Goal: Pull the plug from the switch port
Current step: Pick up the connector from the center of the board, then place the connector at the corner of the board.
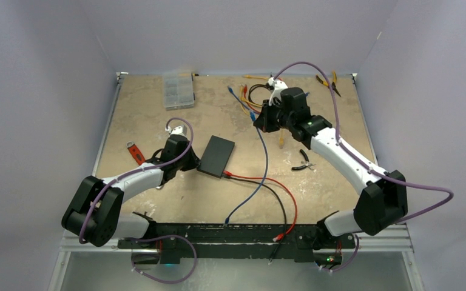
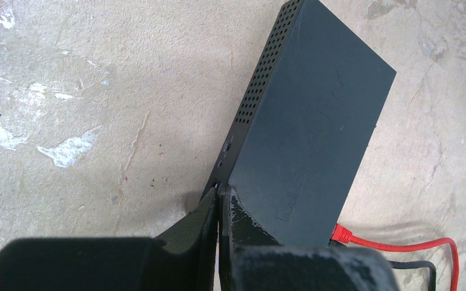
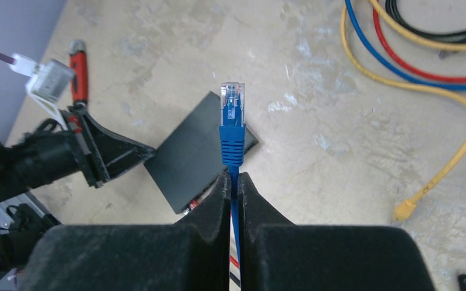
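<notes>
On the table [image 1: 145, 121] the switch [image 1: 216, 155] lies centre-left, with the left claw [image 2: 219, 193] pinched together against its corner. Right claw [image 3: 233, 177] clamps the blue cable [image 1: 266, 160] behind the plug [image 3: 232, 100], out and aloft. Hold the switch down, swing the plug clear!

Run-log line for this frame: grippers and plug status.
left gripper: shut, tips at switch corner | right gripper: shut on blue cable, blue plug free, clear of switch | red plug: at switch edge
</notes>
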### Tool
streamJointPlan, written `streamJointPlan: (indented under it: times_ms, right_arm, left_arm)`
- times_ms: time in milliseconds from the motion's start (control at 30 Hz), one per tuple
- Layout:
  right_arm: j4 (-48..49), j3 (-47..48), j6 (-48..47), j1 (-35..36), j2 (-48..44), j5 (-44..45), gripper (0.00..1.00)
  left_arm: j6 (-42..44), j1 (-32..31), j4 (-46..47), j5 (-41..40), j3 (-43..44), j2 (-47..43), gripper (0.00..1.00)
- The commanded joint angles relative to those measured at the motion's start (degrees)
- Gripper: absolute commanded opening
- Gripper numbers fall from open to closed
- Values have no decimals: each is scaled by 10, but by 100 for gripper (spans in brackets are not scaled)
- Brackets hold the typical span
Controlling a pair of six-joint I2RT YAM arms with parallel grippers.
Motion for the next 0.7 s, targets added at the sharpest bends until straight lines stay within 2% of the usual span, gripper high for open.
streamJointPlan:
  times_ms: [0,233,367,667]
  right_arm:
    - [24,46,2,-6,-28,-29,0]
    - [31,100,11,-24,-22,-38,0]
    - [30,133,18,-58,0,-44,0]
    - [74,187,49,-133,53,-119,0]
  left_arm:
    - [36,4,-97,-34,-27,21,0]
    - [37,4,-97,-34,-28,21,0]
    - [37,4,-97,-32,-28,21,0]
    - [38,4,-97,-31,-27,22,0]
